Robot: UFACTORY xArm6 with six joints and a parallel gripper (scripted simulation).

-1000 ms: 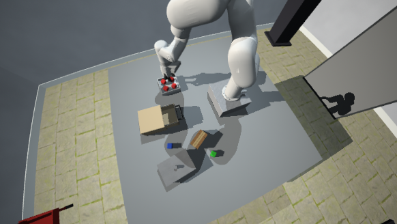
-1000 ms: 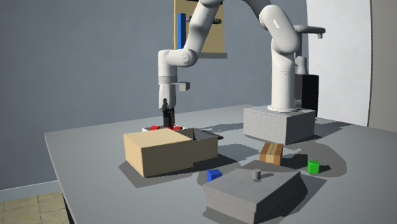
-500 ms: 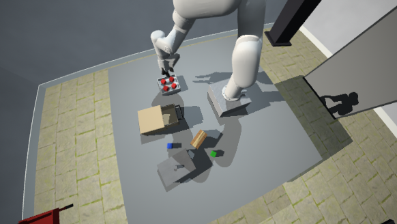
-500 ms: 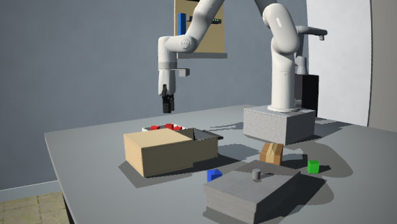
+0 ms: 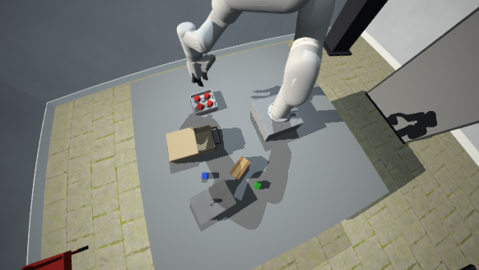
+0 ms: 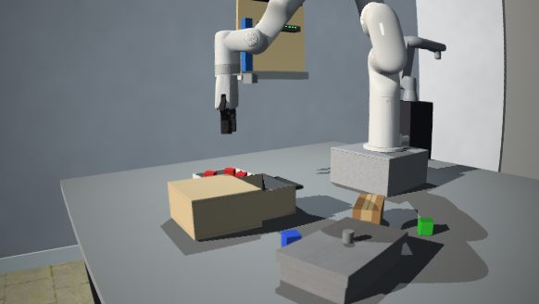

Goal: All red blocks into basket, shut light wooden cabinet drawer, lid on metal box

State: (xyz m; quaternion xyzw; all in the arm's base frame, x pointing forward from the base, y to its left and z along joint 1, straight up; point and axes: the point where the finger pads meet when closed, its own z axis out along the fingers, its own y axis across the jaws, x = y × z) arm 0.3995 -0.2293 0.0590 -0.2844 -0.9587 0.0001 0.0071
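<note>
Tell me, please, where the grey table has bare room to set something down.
Bare stretches lie left of the light wooden cabinet and right of the green block, toward the table edge. It is crowded between the cabinet's open drawer, blue block, cardboard box and metal box lid.

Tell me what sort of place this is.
Probably a robot test workspace: a white arm bolted to a stone block on a grey table, with sorting props like a basket of red blocks.
</note>
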